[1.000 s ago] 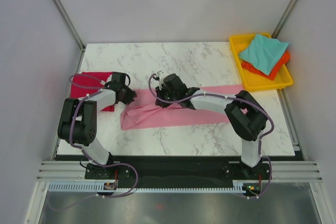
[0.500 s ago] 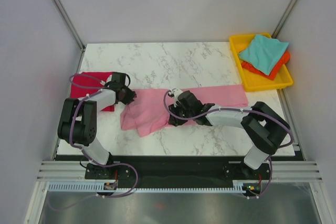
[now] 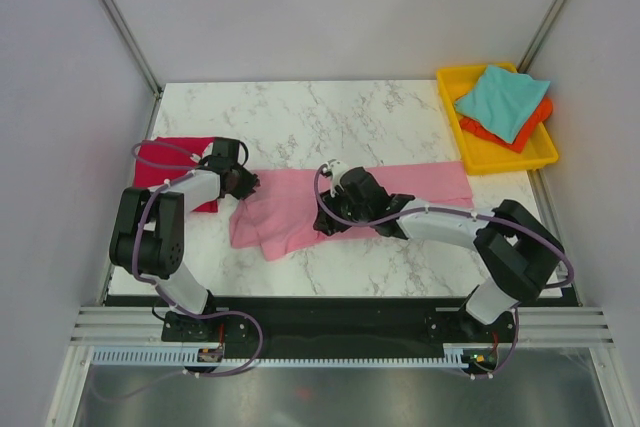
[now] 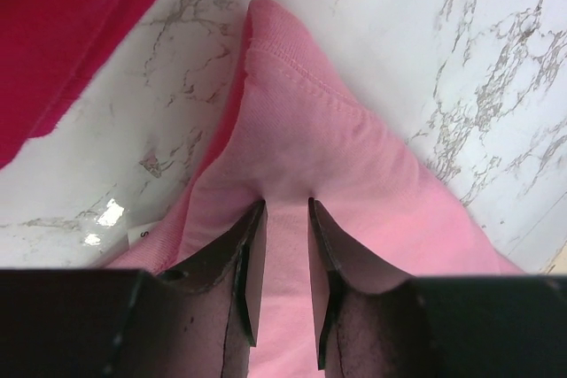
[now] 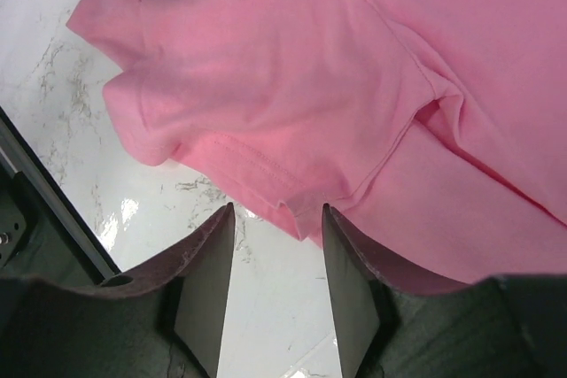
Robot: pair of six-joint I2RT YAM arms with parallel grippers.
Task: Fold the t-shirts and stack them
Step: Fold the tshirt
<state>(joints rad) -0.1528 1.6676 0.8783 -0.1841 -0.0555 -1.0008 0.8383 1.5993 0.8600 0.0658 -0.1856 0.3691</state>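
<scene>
Swung back toward me, my right end effector (image 5: pixel 277 208) hangs, jaws apart, over the near hem of the light pink t-shirt (image 3: pixel 275 215) on the table (image 3: pixel 300 117); my left end effector (image 4: pixel 286 203) rests on its left edge, so I judge the fold unfinished.

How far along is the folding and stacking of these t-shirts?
Done: crimson shirt looks folded, far left. In hand: pink shirt, rumpled mid-table, touched by left gripper; right gripper open at its hem. Left: teal shirt and orange shirt, heaped in the yellow tray.
</scene>
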